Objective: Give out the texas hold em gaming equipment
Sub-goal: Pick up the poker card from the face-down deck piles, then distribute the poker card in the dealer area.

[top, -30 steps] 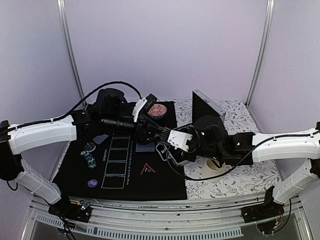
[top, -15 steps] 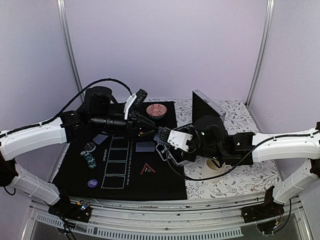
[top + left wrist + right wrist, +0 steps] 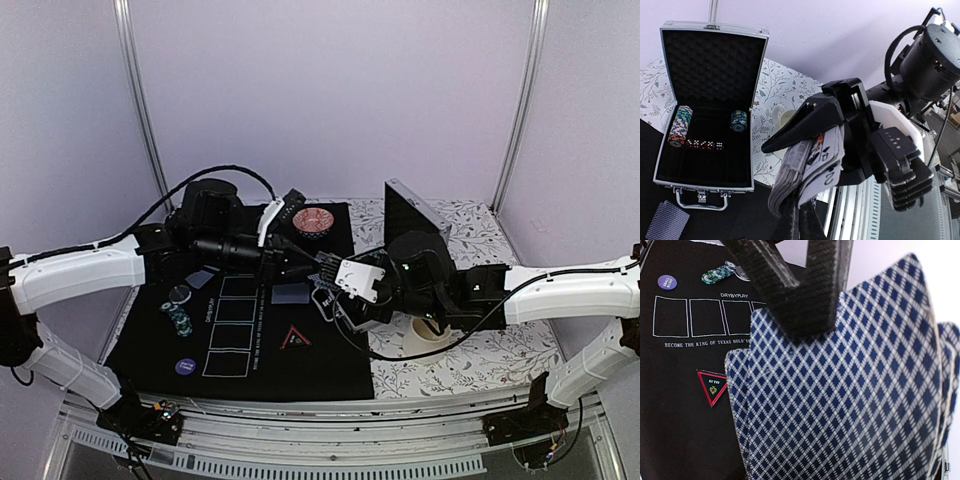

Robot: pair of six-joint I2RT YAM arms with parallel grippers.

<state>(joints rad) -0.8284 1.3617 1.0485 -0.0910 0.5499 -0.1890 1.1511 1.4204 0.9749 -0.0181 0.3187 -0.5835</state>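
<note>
The right gripper (image 3: 826, 149) pinches the cards (image 3: 840, 405) over the DAYBYPLAY mat (image 3: 685, 390); whether the left gripper (image 3: 296, 262) grips is unclear.

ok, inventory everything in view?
black felt mat: 1, white card outlines
red patterned bowl: 1, mat far edge
open aluminium case: 1, right of bowl; chip stacks, dice inside
white cylindrical cup: 1, under right arm
loose blue-backed cards: 2, on mat
blue diamond-backed card deck: 1, clamped above mat
striped poker chips: small pile, greenish, mat left
purple round disc: 1, mat near-left
dark round disc: 1, beside chips
red triangle marker: 1, mat centre
left gripper: at deck, unclear
right gripper: shut on deck
</note>
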